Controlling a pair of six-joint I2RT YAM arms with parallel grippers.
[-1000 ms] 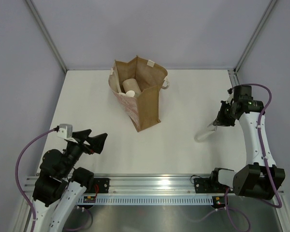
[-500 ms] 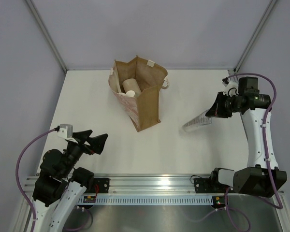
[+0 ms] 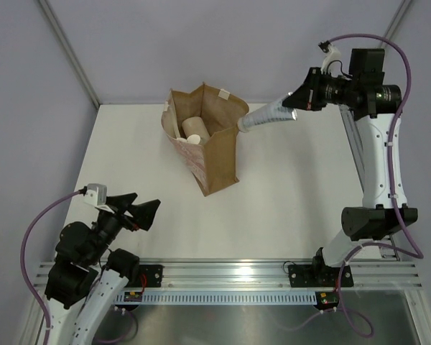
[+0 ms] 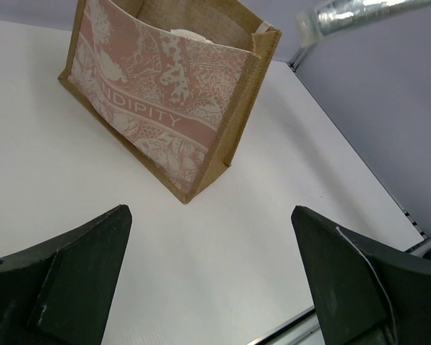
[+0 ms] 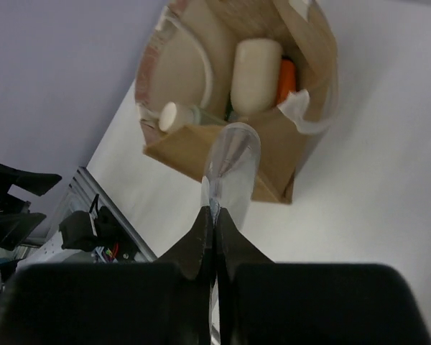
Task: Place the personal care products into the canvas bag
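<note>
Raising clear tube (image 3: 267, 115) to bag (image 3: 220, 159)

Bright, even light; soft shadow beside canvas bag (image 3: 219, 158); wrist-view foregrounds blurred

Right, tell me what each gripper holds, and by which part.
The right gripper pinches the thin clear tube by its flattened end; left gripper is open, holding nothing.

right jaws pinched, raised; left jaws apart
</note>
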